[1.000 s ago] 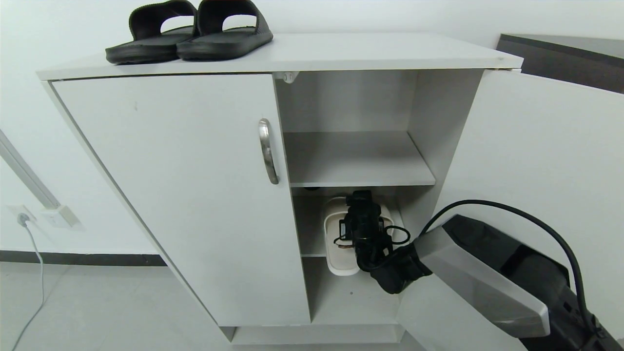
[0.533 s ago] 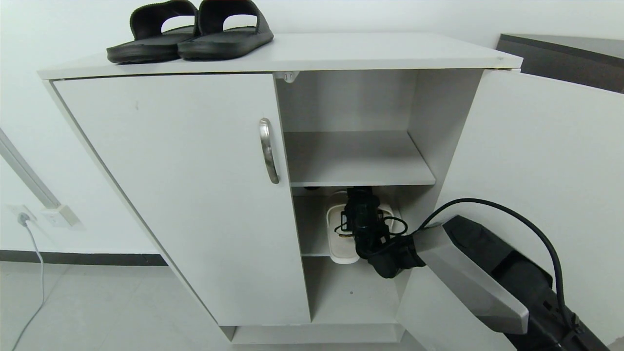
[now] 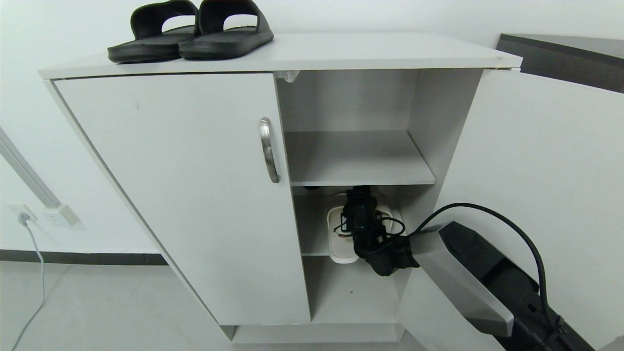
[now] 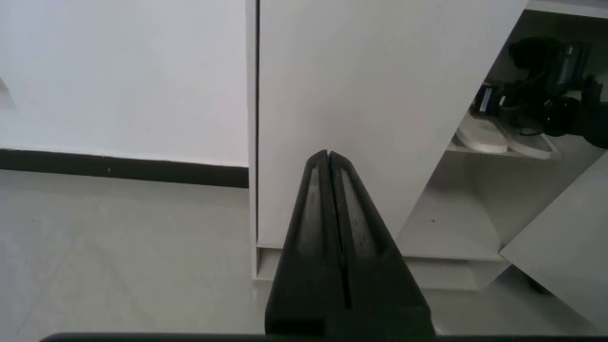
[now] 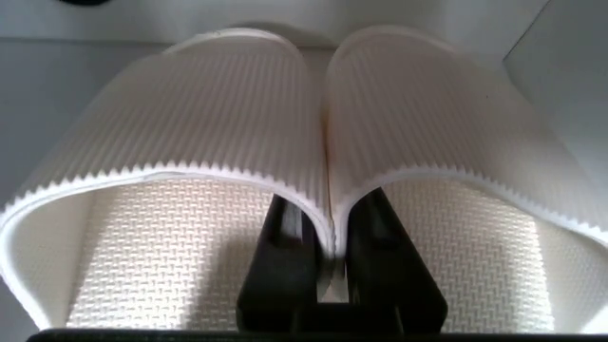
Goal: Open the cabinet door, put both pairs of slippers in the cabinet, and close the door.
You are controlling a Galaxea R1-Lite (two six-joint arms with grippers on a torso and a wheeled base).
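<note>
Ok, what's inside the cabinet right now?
The white slippers, pinched together by the right gripper, are at the second shelf down. The closed left door covers the cabinet's other half, so anything behind it is hidden.

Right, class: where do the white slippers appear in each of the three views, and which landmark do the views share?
Head view: white slippers on the cabinet's lower shelf, partly behind the right gripper.
Left wrist view: white slippers far off on that shelf.
Right wrist view: white slippers close up, straps pinched together.
Shared landmark: the right gripper.
</note>
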